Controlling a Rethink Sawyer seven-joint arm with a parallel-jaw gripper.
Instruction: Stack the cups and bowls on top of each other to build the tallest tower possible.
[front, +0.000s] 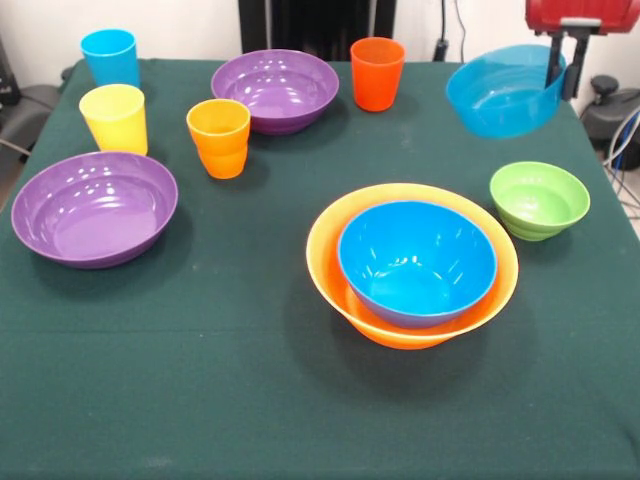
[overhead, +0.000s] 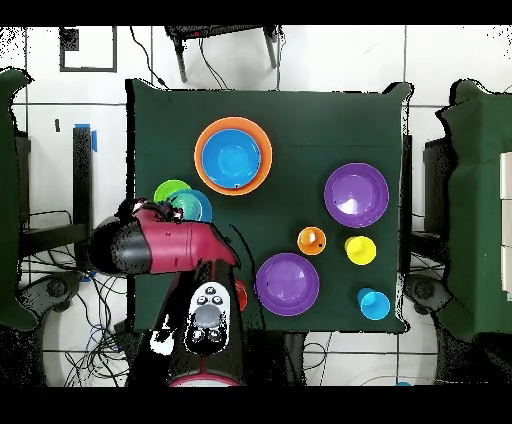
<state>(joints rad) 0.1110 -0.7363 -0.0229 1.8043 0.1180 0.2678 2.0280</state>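
The large orange bowl (front: 322, 250) stands near the table's middle with the deep blue bowl (front: 417, 262) nested in it. My gripper (front: 563, 80) is at the far right, shut on the right rim of the translucent light blue bowl (front: 500, 95), one finger inside and one outside. The small green bowl (front: 539, 199) stands just in front of it. Two purple bowls stand at the left (front: 93, 207) and the far middle (front: 275, 90). The light blue cup (front: 110, 57), yellow cup (front: 115, 118), orange cup (front: 219, 137) and red-orange cup (front: 377, 73) stand upright and apart.
In the overhead view my arm (overhead: 165, 245) covers the table's lower left corner, over part of the translucent bowl (overhead: 195, 207) and the red-orange cup (overhead: 240, 293). The green cloth's right edge (front: 610, 200) runs close to the green bowl.
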